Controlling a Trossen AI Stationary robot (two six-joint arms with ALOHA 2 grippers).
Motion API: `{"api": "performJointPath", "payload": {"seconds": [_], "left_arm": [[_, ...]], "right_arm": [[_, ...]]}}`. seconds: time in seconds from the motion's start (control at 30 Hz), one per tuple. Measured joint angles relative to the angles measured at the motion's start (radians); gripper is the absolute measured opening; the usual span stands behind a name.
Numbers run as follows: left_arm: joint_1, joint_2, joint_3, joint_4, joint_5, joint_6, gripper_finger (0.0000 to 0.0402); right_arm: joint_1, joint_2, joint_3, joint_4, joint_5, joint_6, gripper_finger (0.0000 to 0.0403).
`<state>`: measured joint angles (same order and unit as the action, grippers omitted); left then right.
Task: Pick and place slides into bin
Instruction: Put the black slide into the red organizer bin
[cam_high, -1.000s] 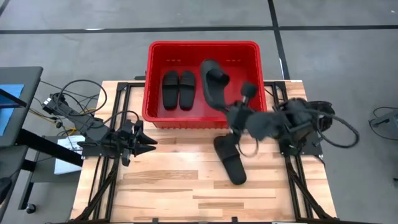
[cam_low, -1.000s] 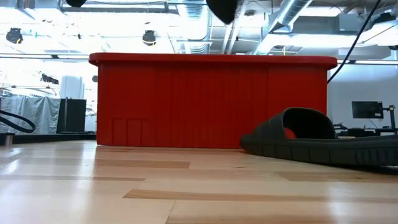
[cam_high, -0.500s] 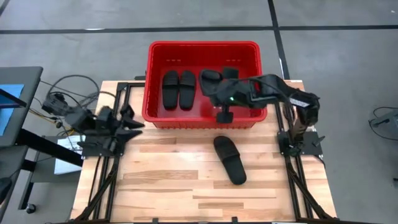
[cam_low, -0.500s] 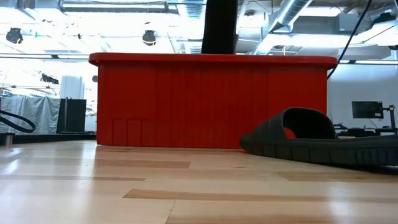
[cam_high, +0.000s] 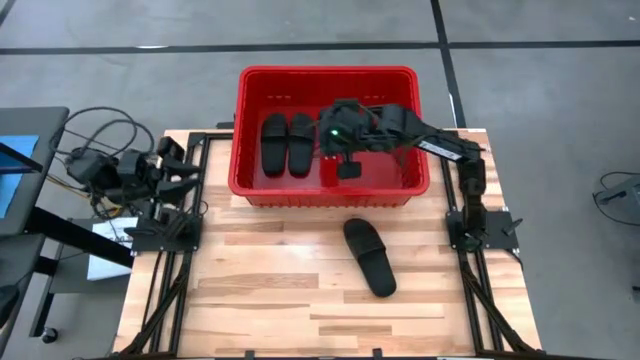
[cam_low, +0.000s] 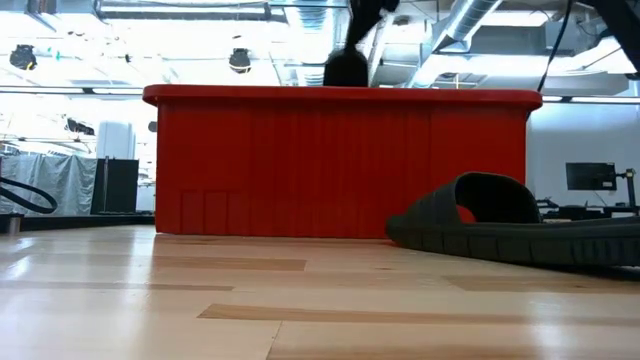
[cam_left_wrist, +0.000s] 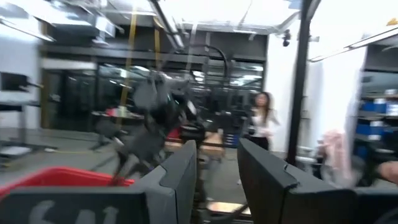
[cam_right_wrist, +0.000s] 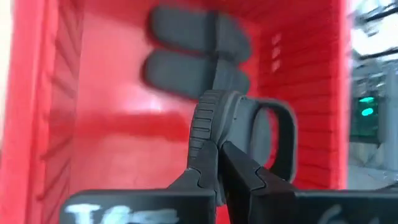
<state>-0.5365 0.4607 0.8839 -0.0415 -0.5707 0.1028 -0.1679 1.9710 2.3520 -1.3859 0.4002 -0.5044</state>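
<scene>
The red bin (cam_high: 252, 130) stands at the table's far edge, and two black slides (cam_high: 287, 143) lie side by side on the left of its floor. My right gripper (cam_right_wrist: 216, 149) hangs over the bin's middle, shut on a third slide (cam_right_wrist: 249, 134), which the arm mostly hides in the high view. Another slide (cam_high: 369, 256) lies flat on the table in front of the bin. My left gripper (cam_left_wrist: 217, 168) is drawn back at the table's left edge, open and tipped up toward the room, with nothing between its fingers. My right gripper pinches the slide's ribbed sole edge (cam_right_wrist: 204, 127) between its two fingers, just beside the strap loop (cam_right_wrist: 283, 134). The fingers slant down into the bin from the near right. The slide is on edge, lifted clear above the bin's floor.
The bin's right half (cam_high: 395, 165) shows bare red floor. Bare wooden table (cam_high: 270, 290) spreads around the loose slide. Black frame rails (cam_high: 165, 270) run along both table sides, and cables (cam_high: 100, 140) lie off the left edge. A person stands in the room behind.
My right gripper has swung from over the bin's near right corner toward the far left and sunk, carrying the slide over the bin's middle and turning it. My left gripper has drawn back toward the table's left edge, risen and tipped upward.
</scene>
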Motion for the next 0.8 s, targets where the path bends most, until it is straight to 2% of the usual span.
{"api": "performJointPath", "payload": {"seconds": [0.13, 0.43, 0.8], "left_arm": [[0.0, -0.011, 0.02, -0.001, -0.064, 0.066, 0.0108], [0.0, -0.018, 0.043, -0.024, -0.101, 0.146, 0.0108], [0.0, -0.018, 0.043, -0.053, -0.126, 0.162, 0.0108]], "right_arm": [[-0.043, 0.052, -0.001, -0.018, -0.009, -0.046, 0.0], [-0.122, 0.134, -0.003, -0.017, -0.011, -0.109, 0.0], [-0.196, 0.192, 0.0, 0.02, -0.051, -0.165, 0.0]]}}
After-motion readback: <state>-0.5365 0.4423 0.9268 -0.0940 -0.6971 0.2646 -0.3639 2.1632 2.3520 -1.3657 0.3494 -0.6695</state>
